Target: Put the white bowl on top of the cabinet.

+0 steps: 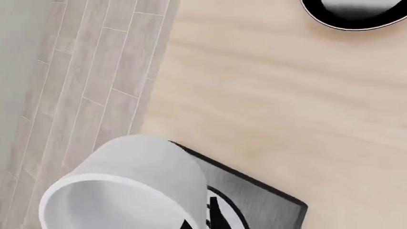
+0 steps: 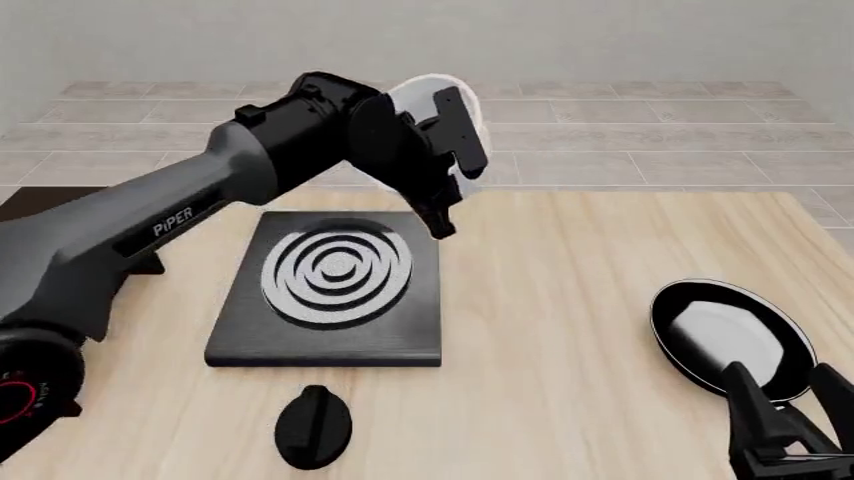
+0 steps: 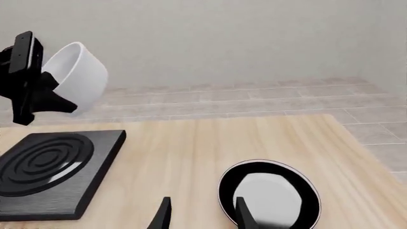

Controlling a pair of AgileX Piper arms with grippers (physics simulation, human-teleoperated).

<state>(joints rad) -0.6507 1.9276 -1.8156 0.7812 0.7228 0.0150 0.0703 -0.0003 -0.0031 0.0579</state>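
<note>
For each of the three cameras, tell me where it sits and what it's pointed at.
Front view: fixed above and behind the arms, facing forward over the wooden table; shows the left gripper holding the glossy white bowl aloft.
Left wrist view: behind that gripper, looking down past the bowl at the ringed black slab.
Right wrist view: low behind the open right gripper, facing the black-rimmed plate.
All three views show the bowl, slab and plate.
</note>
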